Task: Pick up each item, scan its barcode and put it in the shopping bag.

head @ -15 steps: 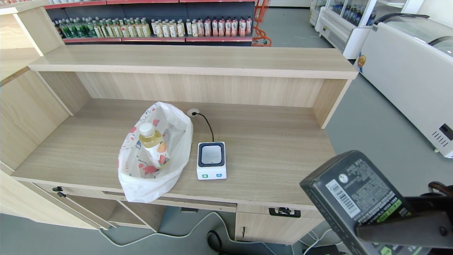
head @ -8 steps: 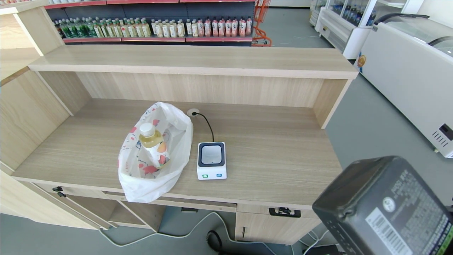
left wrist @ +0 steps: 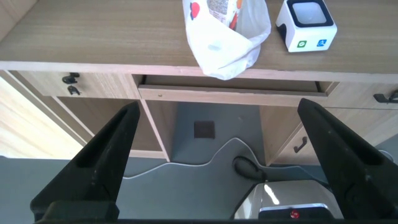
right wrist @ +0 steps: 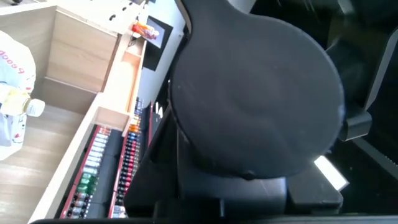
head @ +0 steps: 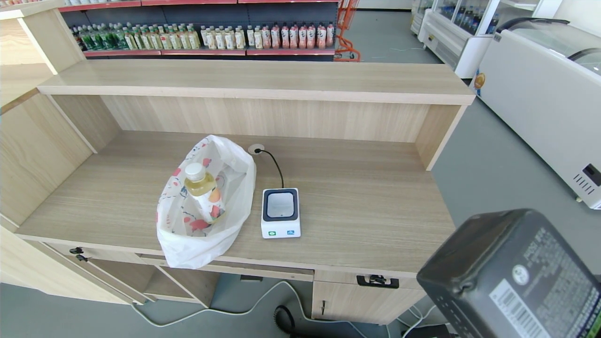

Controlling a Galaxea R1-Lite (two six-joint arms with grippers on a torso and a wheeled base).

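At the shop checkout, the robot's right gripper (right wrist: 258,118) is clutching a dark package (head: 516,277), holding it up in the air off the right front corner of the wooden counter (head: 366,197), close under the head camera. The white barcode label on the package is facing upward. In the right wrist view the pack's rounded dark end is sitting tight against the gripper.

On the counter, a white shopping bag (head: 188,244) with red and blue print is standing open. A bottle (head: 203,190) of yellow drink with a pale cap is leaning inside it. Just beside the bag, on its right, a small white barcode scanner (head: 280,212) is resting with its window facing up, and its black cable (head: 274,164) is running back to a hole in the countertop.

The left gripper (left wrist: 217,106) is held out in front of the counter, higher than its top, with its two fingers spread wide and nothing between them.

Rows of bottled drinks (head: 202,37) are lining the shelves behind the counter.
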